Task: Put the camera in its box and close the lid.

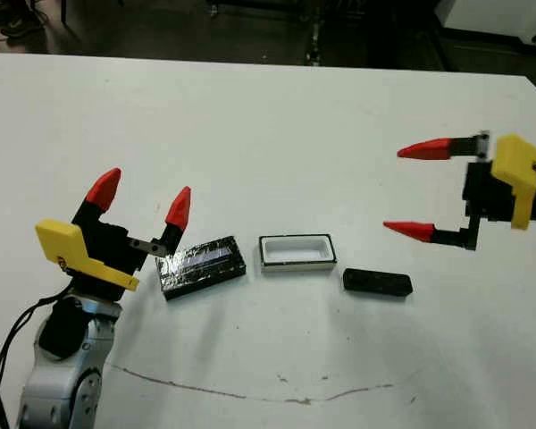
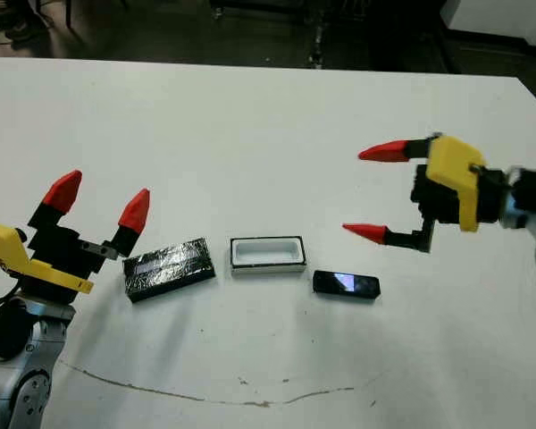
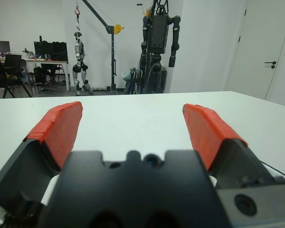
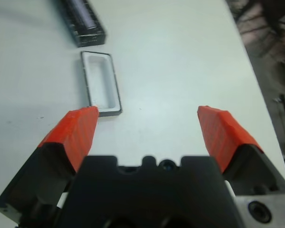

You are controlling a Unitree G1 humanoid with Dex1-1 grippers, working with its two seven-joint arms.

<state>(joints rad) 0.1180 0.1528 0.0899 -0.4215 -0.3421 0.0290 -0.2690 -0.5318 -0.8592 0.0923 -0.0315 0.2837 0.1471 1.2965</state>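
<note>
The camera (image 1: 377,282) lies on the counter (image 1: 268,125) just right of the empty box (image 1: 297,251); the lid (image 1: 202,266) rests left of it. Nothing is grasped yet: right jaws (image 1: 413,191) hover spread nearby, left jaws (image 1: 140,198) open too. Next, I judge, the right must descend and pinch the camera

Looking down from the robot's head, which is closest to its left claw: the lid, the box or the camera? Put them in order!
From the left gripper, nearest first:
1. The lid, right beside its fingers.
2. The box, in the middle of the row, open.
3. The camera, at the far end, nearer the right gripper.
</note>
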